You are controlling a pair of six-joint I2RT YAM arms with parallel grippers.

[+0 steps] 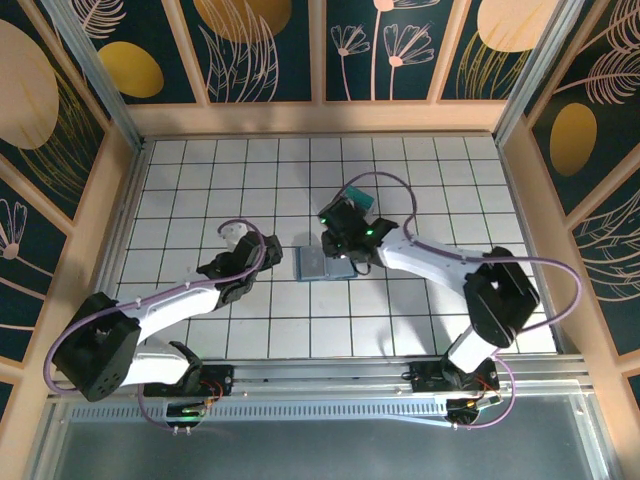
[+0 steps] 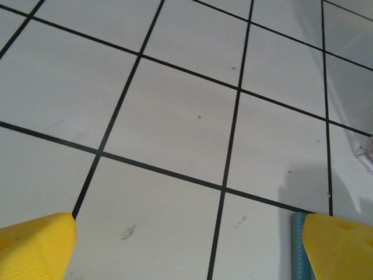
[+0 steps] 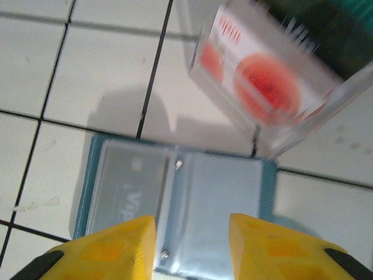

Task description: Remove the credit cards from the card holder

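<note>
White tiled floor (image 1: 200,170), floral wall panels (image 1: 250,50)

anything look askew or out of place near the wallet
The whitish-pink card sits skewed to the tile lines just beyond the open card holder, against a teal card. It is blurred, so I cannot tell whether it lies flat or tipped up. Another card sits in the holder's pocket.

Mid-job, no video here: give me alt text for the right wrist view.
An open slate-blue card holder lies flat on white tiles. Beyond it is a blurred whitish-pink card with a red blotch; the right gripper hovers above, jaws apart.
</note>
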